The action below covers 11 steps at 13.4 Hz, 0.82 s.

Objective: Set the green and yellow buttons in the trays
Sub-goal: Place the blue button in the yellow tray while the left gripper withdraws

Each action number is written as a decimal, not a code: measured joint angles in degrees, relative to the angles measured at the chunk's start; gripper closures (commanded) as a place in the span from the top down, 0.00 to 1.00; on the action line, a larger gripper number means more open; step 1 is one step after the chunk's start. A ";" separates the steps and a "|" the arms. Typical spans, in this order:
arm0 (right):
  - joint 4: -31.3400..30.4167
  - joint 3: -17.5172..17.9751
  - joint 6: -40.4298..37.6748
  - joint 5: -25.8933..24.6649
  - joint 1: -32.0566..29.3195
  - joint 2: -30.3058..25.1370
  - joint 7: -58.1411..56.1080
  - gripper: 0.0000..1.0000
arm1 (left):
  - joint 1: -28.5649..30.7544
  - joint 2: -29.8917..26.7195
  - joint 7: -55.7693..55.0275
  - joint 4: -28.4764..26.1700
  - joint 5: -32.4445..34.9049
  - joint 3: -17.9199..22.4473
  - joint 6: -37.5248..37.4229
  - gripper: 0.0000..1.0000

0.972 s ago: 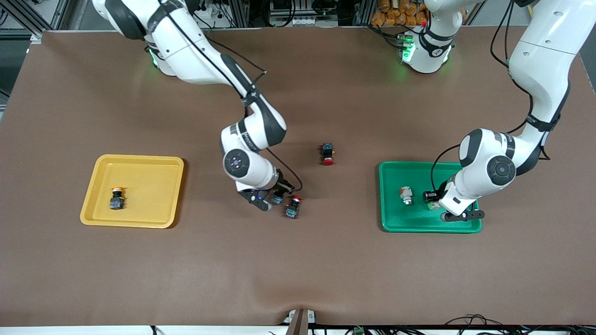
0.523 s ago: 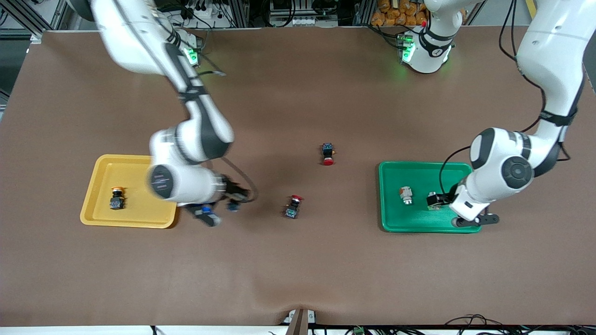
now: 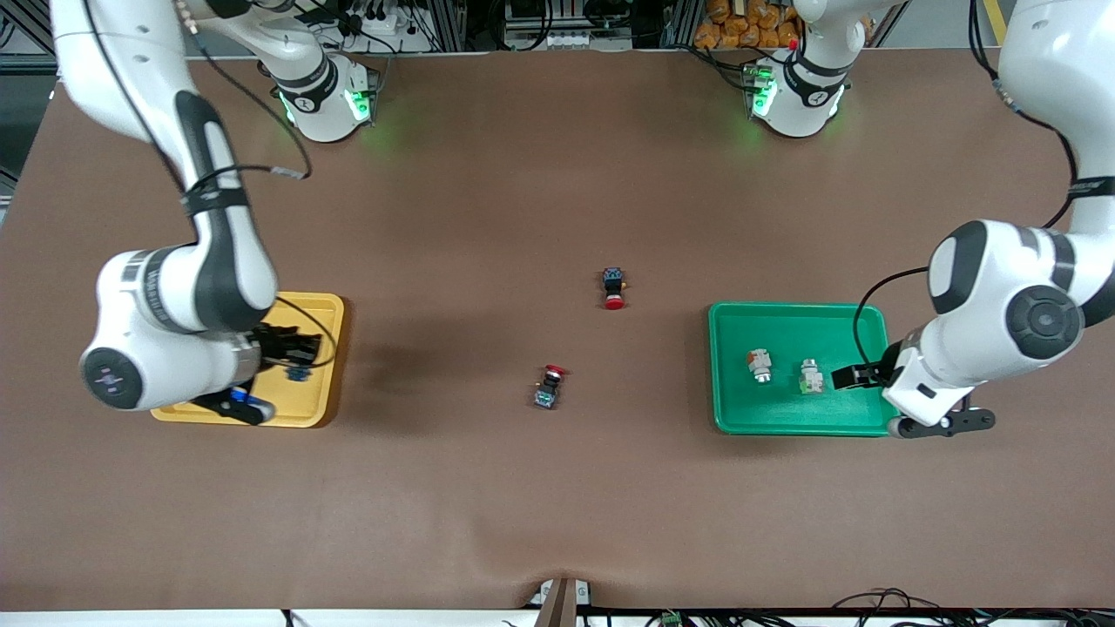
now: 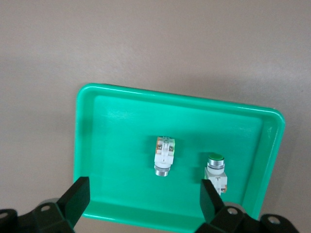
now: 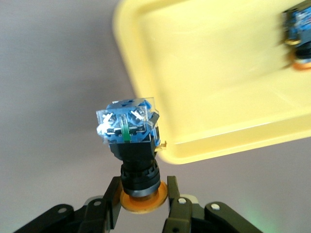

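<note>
My right gripper (image 3: 292,370) is shut on a yellow button (image 3: 298,374) with a black-blue body and holds it over the corner of the yellow tray (image 3: 327,306). In the right wrist view the fingers (image 5: 111,204) clamp its orange cap, and the button (image 5: 130,141) hangs over the tray's rim (image 5: 204,145). A second yellow button (image 5: 297,36) lies in that tray. My left gripper (image 3: 895,399) is open and empty over the edge of the green tray (image 3: 784,313). Two whitish green buttons (image 3: 760,364) (image 3: 811,376) lie in it, also seen in the left wrist view (image 4: 164,155) (image 4: 216,171).
Two black switches with red caps lie on the brown table between the trays, one (image 3: 614,288) near the middle, the other (image 3: 549,387) nearer to the front camera. My right arm hides most of the yellow tray in the front view.
My right gripper has carried the yellow button from beside the red-capped switch to the yellow tray. My left gripper has drawn away from the second green button, which now lies free in the green tray.
</note>
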 measured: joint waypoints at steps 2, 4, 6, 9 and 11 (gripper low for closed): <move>-3.36 -0.01 0.39 -1.69 -3.24 0.49 -5.75 0.52 | 0.29 -1.67 0.00 1.51 0.00 -0.03 -1.56 1.00; -5.26 0.01 1.65 -2.69 -4.84 1.02 -9.83 1.00 | -0.86 -4.17 0.05 1.96 0.00 1.53 -3.93 1.00; -5.24 0.06 4.02 -3.39 -5.07 0.91 -11.77 1.00 | -8.73 -8.63 0.04 2.52 -1.49 9.13 -8.32 1.00; -4.01 0.03 7.84 -3.74 -5.33 -1.05 -13.35 1.00 | -16.51 -17.01 4.26 2.64 -7.54 17.32 -13.73 1.00; -3.74 0.00 9.69 -3.96 -6.00 -3.88 -16.52 1.00 | -18.06 -21.76 10.09 1.74 -11.71 22.62 -16.58 1.00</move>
